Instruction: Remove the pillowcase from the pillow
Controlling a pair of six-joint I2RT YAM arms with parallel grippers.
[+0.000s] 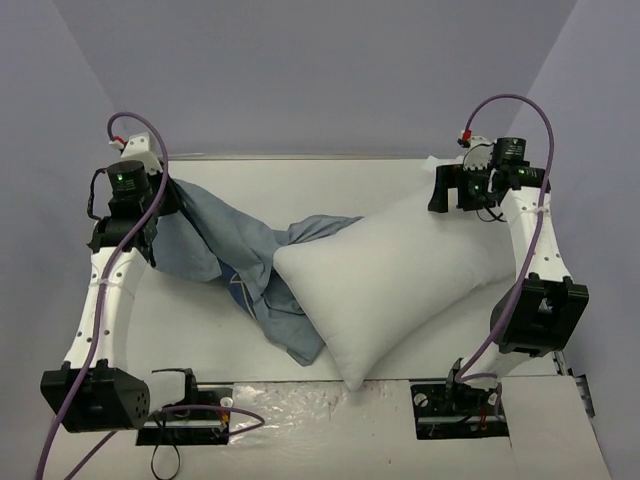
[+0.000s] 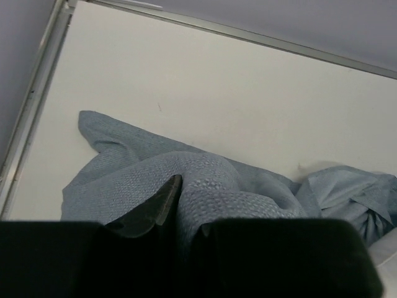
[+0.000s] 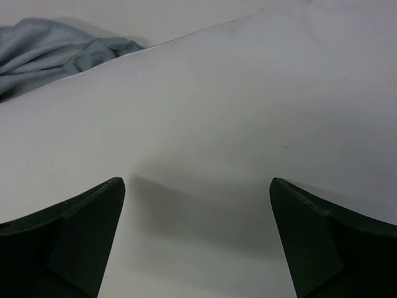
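The white pillow [image 1: 390, 280] lies on the table [image 1: 200, 335] with its long axis running diagonally from near centre to the far right. It looks wholly bare of the blue pillowcase [image 1: 240, 260]. The pillowcase trails off to the left, its right-hand folds touching the pillow's left edge; whether any cloth is caught underneath cannot be told. The left gripper [image 1: 165, 195], far left, is the nearer arm to the cloth. It pinches a raised bunch of pillowcase between nearly closed fingers. The right gripper [image 1: 447, 190] hangs over the pillow's far right corner, jaws spread wide and holding nothing. Any further pull likely goes leftward, away from the pillow.
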